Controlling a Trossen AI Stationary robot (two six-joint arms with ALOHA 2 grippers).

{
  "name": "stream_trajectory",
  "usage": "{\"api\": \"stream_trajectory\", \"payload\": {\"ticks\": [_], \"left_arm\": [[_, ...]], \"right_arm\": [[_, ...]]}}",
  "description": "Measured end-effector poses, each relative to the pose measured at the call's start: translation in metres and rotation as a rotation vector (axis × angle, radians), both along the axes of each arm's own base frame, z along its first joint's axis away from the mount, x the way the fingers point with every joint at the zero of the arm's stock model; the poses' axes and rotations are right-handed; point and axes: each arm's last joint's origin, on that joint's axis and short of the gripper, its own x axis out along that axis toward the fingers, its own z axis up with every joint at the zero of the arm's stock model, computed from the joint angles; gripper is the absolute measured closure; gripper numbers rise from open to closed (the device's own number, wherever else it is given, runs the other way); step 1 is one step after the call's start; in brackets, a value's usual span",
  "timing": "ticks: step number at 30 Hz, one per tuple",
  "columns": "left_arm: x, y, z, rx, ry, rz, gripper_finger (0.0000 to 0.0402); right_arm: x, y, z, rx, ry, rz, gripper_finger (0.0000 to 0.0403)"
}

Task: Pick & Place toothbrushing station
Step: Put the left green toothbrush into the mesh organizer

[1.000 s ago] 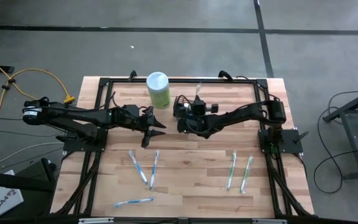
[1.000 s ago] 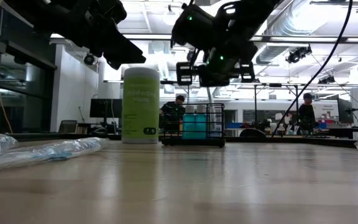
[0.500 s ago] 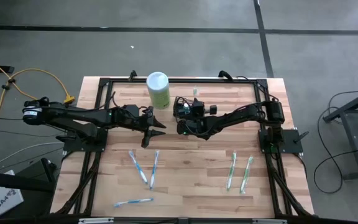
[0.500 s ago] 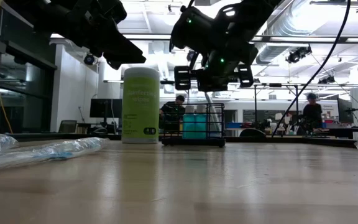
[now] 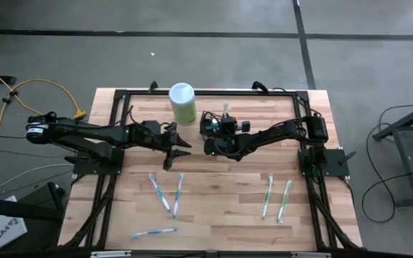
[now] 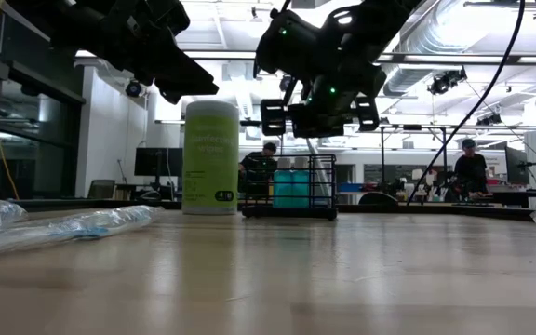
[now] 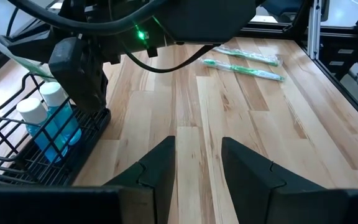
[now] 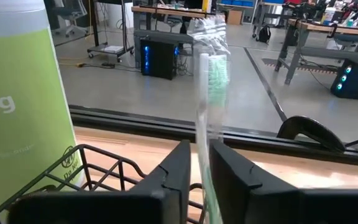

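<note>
A: Wire caddy (image 6: 288,186) at the back of the table (image 5: 221,208), standing just beside the pale green canister (image 5: 182,103), blue bottles (image 7: 50,122) with white caps tucked in one of its compartments

B: And the right gripper (image 8: 195,163) sits right over that caddy, a wrapped green-bristled toothbrush (image 8: 210,87) standing upright between its fingers (image 8: 174,167)

A: Clenched or released?

B: The fingers lie close on either side of the handle, only a narrow slot between them; whether they squeeze it or have just slackened, I cannot tell

A: The left gripper (image 7: 195,163)?

B: Hovering on the other side of the canister from the caddy, off the table, fingers parted with bare wood showing between them, grasping nothing

A: What crowds the caddy?

B: The canister is the tight neighbour, filling one side of the right wrist view with the caddy's rim just under it. The left arm's fingertips point towards the caddy from nearer the table's front, close but not touching

A: And further out?

B: A pair of wrapped green toothbrushes (image 5: 276,197) well in front of the caddy on the right arm's side, two blue ones (image 5: 166,193) in front of the canister, close together at their lower ends, and a third blue one (image 5: 153,233) near the front edge. All well apart from the caddy

A: Beyond the table?

B: From low down, people (image 6: 471,173) at benches in the room behind
</note>
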Motion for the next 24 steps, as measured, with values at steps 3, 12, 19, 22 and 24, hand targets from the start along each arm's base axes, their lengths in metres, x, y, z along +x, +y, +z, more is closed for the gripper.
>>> {"api": "stream_trajectory", "payload": {"ticks": [3, 12, 19, 22, 24], "left_arm": [[0.000, 0.000, 0.000, 0.000, 0.000, 0.000, 0.0274], [0.000, 0.000, 0.000, 0.000, 0.000, 0.000, 0.0274], [0.000, 0.000, 0.000, 0.000, 0.000, 0.000, 0.0274], [0.000, 0.000, 0.000, 0.000, 0.000, 0.000, 0.0274], [0.000, 0.000, 0.000, 0.000, 0.000, 0.000, 0.0274]], "right_arm": [[0.000, 0.000, 0.000, 0.000, 0.001, 0.000, 0.0325], [0.000, 0.006, 0.001, -0.012, 0.007, 0.010, 0.0290], [-0.001, 0.013, 0.006, -0.056, 0.026, 0.007, 0.0284], [-0.002, 0.020, 0.012, -0.067, 0.026, 0.020, 0.0283], [-0.002, 0.026, 0.013, -0.073, 0.021, 0.030, 0.0283]]}}
